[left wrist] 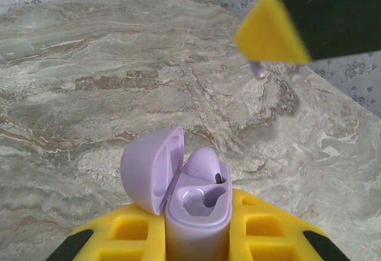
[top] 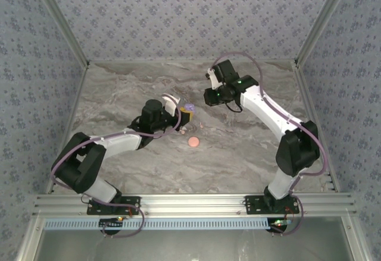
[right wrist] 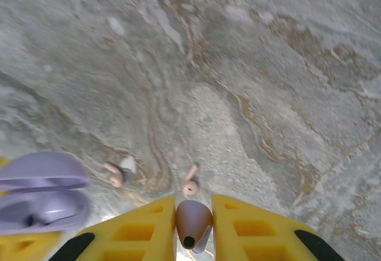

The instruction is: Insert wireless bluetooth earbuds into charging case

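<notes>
Closest to us, in the left wrist view, the lilac charging case (left wrist: 196,228) stands upright, clamped between the fingers of the left gripper (left wrist: 196,212). Its lid (left wrist: 149,169) is swung open to the left of those jaws. One seated earbud (left wrist: 205,164) fills the socket farther from the jaws. The empty socket (left wrist: 205,204) nearer them faces up.

The right gripper (right wrist: 193,207) is pinched on a second lilac earbud (right wrist: 193,220), held right at the fingertips. We judge its long axis to run roughly along the fingers. In the left wrist view a small lilac end pokes out below the yellow finger.

From the right jaws, the case lies just beside them on their left. From the left jaws, the held bud hangs ahead, above and to the right, apart from the case. Two pinkish earbuds (right wrist: 114,175) lie on the table (right wrist: 268,65) just ahead of the right jaws, untouched.

We think the coming move turns on that sideways gap. The right arm, with the bud in its own fingers, is the farther one. It must bring the bud leftward over the empty socket and line it up with the opening before lowering.
</notes>
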